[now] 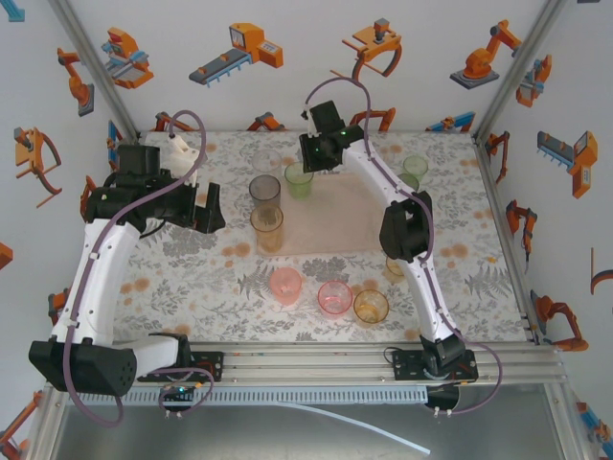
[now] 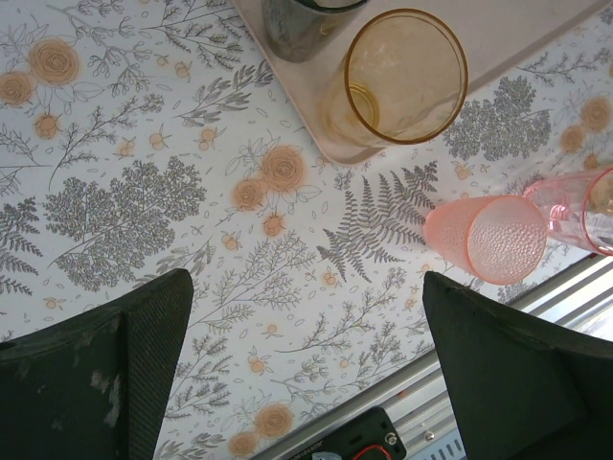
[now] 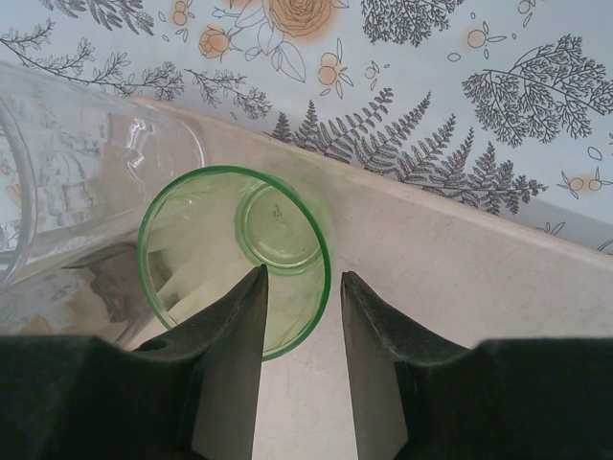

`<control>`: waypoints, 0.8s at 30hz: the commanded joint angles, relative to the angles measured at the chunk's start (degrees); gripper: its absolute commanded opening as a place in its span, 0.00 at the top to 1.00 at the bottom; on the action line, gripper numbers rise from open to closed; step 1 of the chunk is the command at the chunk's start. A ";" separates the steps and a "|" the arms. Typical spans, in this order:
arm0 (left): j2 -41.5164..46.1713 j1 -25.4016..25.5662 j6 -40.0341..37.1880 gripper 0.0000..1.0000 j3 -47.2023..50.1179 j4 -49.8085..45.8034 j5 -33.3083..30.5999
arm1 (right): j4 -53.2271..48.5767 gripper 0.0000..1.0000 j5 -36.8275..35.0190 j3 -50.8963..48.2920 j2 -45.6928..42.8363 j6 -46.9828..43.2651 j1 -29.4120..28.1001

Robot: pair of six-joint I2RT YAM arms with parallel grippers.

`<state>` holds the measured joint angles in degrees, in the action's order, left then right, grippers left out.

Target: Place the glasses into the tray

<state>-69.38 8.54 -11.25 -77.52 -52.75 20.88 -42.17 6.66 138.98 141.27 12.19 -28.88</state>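
Toward the far left of the pale pink tray, the right gripper hangs over a green tumbler that stands upright on the tray floor, close to the rim. Its fingers are parted with a plain gap, one over the tumbler's mouth and the other outside the wall, so the green rim runs between them. They do not pinch it, though whether one pad brushes the rim is hard to judge from the wrist view. Just beside the green tumbler is a clear tumbler, seemingly on the tray's corner. A smoky grey tumbler and a tall orange tumbler stand along the tray's left edge, the orange one at the near left corner.

The left gripper hovers over the floral tablecloth left of the tray, its fingers spread wide and holding nothing. Off the tray, on the cloth nearer the arm bases, a salmon-pink tumbler, a pink tumbler and a short orange tumbler sit in a loose row. A second green tumbler stands on the cloth beyond the tray's right edge, near the right arm.
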 commanded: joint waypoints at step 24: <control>2.43 -0.60 0.30 0.03 1.05 0.81 0.47 | -0.45 0.58 -4.62 -24.53 -28.95 -1.10 0.50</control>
<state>-68.38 8.40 -11.25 -77.30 -52.60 20.62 -43.66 3.62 120.75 117.93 11.05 -28.67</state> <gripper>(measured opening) 0.973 0.416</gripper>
